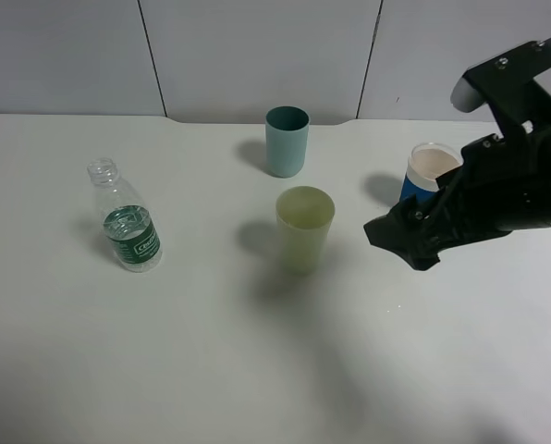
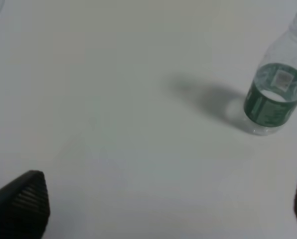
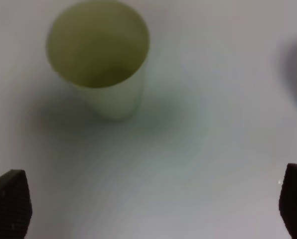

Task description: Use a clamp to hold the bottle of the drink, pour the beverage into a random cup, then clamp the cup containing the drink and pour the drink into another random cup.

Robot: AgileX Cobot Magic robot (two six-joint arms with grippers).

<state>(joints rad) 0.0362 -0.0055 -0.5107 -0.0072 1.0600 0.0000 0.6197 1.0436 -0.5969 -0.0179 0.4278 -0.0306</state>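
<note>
A clear plastic bottle (image 1: 128, 227) with a green label and no cap stands upright at the table's left; it also shows in the left wrist view (image 2: 275, 94). A pale yellow-green cup (image 1: 305, 227) stands mid-table and a teal cup (image 1: 287, 141) behind it. A blue cup (image 1: 430, 171) with a pale inside stands at the right. My right gripper (image 1: 407, 242) is open and empty, hovering right of the yellow-green cup (image 3: 101, 59) and in front of the blue cup. My left gripper (image 2: 161, 209) is open and empty, away from the bottle; it is out of the exterior view.
The white table (image 1: 211, 370) ends at a grey panelled wall (image 1: 257, 55) behind the cups. The right arm's dark body (image 1: 525, 185) hangs over the table's right side and partly hides the blue cup.
</note>
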